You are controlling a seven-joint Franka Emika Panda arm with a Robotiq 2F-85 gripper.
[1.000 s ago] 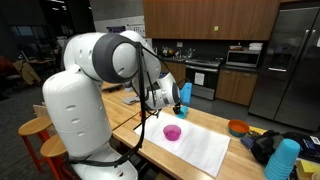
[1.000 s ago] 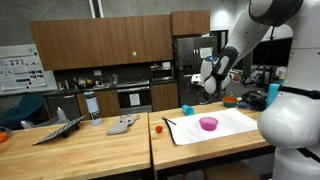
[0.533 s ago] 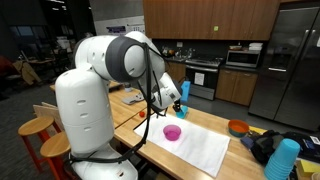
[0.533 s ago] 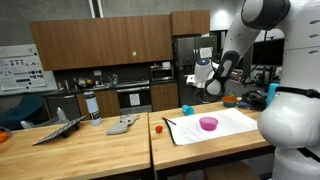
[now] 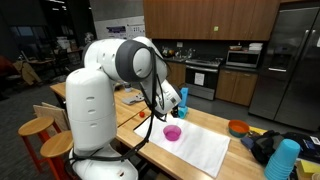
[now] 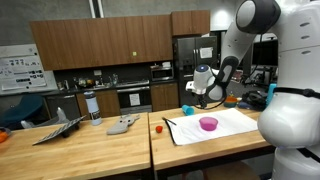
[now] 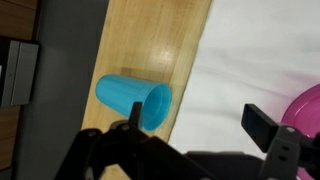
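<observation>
The arm (image 6: 232,50) has come down a little, and the claw (image 7: 200,125), jaws wide and empty, now hangs by the cup (image 7: 135,100), perhaps not squarely above it.

- The cup (image 7: 133,101) is showing a plain bright blue.
- The bowl (image 7: 305,108) is showing a solid magenta pink.
- The mat (image 7: 240,60) is looking plain white, with no print.
- The table (image 7: 150,40) is showing pale wood with a fine straight grain.
- The gripper (image 7: 195,116) is showing black.
- The arm (image 5: 100,90) is gleaming glossy white, with black cables.
- The far bowl (image 5: 238,127) is showing orange.
- The cabinets (image 6: 90,45) are showing mid-brown wood.
</observation>
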